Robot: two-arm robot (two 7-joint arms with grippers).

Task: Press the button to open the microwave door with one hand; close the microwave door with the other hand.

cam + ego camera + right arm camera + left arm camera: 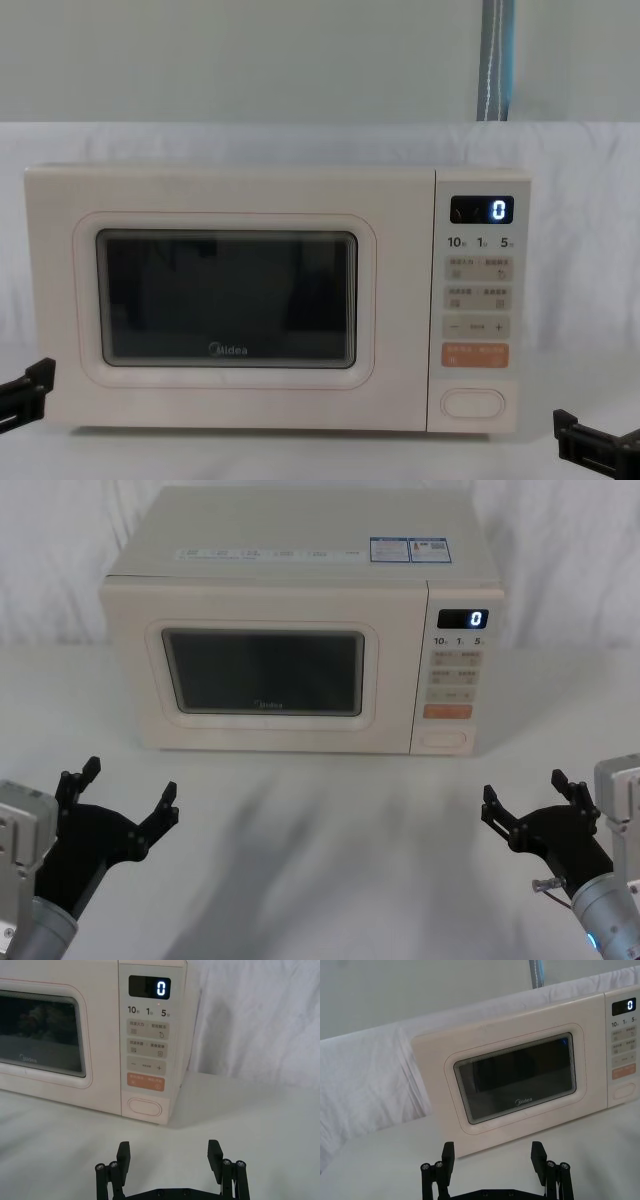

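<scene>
2 pincers wait released, well short of the microwave (300,630) on the white counter (320,830): left pincer (118,788) low left, right pincer (528,798) low right. The microwave door (265,670) sits shut. The button (144,1108), lowest on the key panel, looks stiff plastic; 1 fingertip press at its middle should suffice.

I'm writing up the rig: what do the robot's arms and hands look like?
Both match. The left hand and right hand are matte black, each with two ridged fingers on bolted linkages, below a pale grey box and a silver-grey wrist. A thin cable runs beside the right wrist.
</scene>
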